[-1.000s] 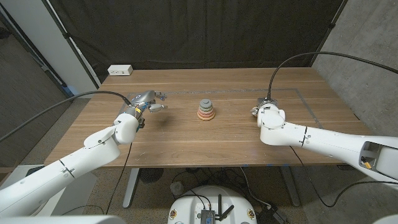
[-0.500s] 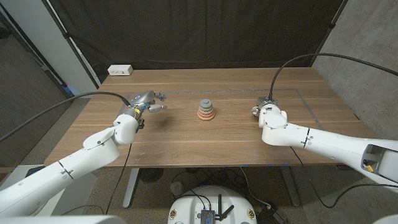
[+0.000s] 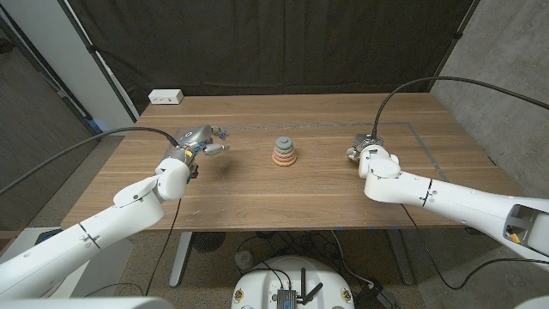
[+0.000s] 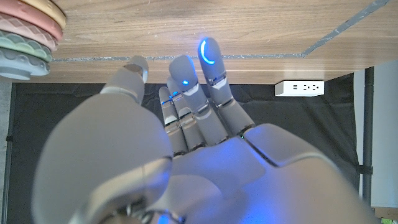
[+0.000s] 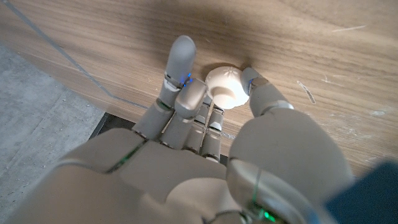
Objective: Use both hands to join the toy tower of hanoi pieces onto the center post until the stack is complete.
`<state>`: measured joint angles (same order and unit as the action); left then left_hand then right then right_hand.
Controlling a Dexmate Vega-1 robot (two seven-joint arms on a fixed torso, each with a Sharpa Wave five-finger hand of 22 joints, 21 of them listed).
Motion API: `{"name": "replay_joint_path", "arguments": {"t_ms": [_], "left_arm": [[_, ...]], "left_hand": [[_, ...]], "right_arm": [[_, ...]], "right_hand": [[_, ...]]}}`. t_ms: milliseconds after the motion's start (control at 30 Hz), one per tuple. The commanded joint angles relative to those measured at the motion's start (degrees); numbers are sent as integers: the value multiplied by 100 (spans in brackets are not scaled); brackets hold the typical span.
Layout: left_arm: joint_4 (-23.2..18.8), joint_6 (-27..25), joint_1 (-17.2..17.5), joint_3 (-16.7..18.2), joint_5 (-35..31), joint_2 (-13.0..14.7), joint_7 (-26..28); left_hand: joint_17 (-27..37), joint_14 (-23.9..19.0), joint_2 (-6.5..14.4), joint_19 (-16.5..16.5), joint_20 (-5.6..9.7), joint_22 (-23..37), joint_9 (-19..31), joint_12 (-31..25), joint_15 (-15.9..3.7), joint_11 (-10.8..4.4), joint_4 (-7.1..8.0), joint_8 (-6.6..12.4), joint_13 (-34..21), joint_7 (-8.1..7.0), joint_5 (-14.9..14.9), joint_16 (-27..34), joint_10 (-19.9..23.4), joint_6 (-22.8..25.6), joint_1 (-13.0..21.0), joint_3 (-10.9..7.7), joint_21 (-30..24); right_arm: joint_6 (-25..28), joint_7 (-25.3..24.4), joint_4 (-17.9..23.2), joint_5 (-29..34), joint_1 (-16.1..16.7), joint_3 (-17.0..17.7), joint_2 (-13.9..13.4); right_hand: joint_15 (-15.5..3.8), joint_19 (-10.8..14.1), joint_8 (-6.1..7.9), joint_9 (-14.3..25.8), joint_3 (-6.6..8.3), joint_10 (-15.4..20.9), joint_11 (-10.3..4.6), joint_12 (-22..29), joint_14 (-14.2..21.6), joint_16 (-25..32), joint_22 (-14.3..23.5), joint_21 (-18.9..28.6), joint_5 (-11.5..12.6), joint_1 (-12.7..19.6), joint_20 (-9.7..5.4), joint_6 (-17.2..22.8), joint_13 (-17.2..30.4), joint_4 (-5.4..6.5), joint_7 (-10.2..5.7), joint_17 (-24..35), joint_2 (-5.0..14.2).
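Observation:
The ring stack (image 3: 284, 153) stands on its post at the table's middle, pastel rings with a grey one on top; its edge also shows in the left wrist view as the ring stack (image 4: 25, 31). My left hand (image 3: 204, 140) hovers left of the stack, fingers spread and holding nothing, as my left hand (image 4: 186, 124) also shows. My right hand (image 3: 361, 152) is down at the table right of the stack. In the right wrist view my right hand (image 5: 205, 118) has a small white knob piece (image 5: 227, 87) pinched between thumb and fingers, the piece sitting on the wood.
A white power strip (image 3: 165, 97) lies at the table's far left corner. Thin tape lines (image 3: 420, 137) mark the table's right part. A dark curtain hangs behind the table (image 3: 283, 197).
My right forearm has swung slightly rightward while the hand stays at the white piece. The left hand and the stack have not moved.

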<state>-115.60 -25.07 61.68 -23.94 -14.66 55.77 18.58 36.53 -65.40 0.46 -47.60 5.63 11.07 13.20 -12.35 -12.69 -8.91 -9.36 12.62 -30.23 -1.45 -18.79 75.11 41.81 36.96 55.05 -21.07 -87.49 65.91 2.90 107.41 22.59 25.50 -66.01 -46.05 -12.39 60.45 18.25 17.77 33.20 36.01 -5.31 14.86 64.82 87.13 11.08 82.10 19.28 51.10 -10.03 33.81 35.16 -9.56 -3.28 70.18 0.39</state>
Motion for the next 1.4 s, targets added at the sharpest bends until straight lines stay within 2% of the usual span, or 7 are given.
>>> {"name": "replay_joint_path", "arguments": {"t_ms": [33,500,767,1167,1400], "left_arm": [[-53,-43,17,23,-6,15,25],[-68,-68,44,41,14,24,37],[-97,-88,55,61,13,45,42],[-135,-98,74,74,11,52,54],[-157,-113,103,81,23,53,57]], "left_hand": [[27,-43,28,-6,637,18,24,-18,5,12,1,17,-26,13,-51,-20,57,63,-14,-25,-32],[49,-49,18,-16,638,28,28,-3,5,4,-7,10,-29,1,-61,-23,71,69,-17,-57,-43],[57,-50,18,-17,638,25,30,5,5,16,-6,6,-32,5,-65,-27,75,73,-21,-73,-42],[67,-52,14,-18,639,19,33,7,5,9,-6,-1,-40,2,-69,-34,94,73,-29,-92,-42],[67,-51,14,-19,639,17,34,10,5,9,-5,-2,-42,5,-70,-39,99,75,-33,-99,-42]], "right_arm": [[-78,-25,196,216,101,155,-96],[-16,334,584,482,47,148,-303],[149,665,969,849,-94,-19,-473],[160,1049,1350,1147,-120,41,-623],[70,1123,1459,1238,-11,193,-651]], "right_hand": [[-11,49,49,16,50,181,-99,36,64,30,29,46,43,99,-278,66,22,-15,-8,18,58],[-10,59,57,6,50,224,-111,21,101,54,28,48,48,122,-276,94,53,-9,-9,26,59],[-9,57,64,1,46,230,-115,8,110,59,24,47,50,122,-275,117,68,-4,-14,27,54],[-9,59,75,-8,41,272,-104,-13,119,63,24,48,53,120,-275,157,76,6,6,28,53],[-9,47,82,-13,40,295,-107,-22,122,64,12,36,55,119,-276,184,85,11,11,28,56]]}}
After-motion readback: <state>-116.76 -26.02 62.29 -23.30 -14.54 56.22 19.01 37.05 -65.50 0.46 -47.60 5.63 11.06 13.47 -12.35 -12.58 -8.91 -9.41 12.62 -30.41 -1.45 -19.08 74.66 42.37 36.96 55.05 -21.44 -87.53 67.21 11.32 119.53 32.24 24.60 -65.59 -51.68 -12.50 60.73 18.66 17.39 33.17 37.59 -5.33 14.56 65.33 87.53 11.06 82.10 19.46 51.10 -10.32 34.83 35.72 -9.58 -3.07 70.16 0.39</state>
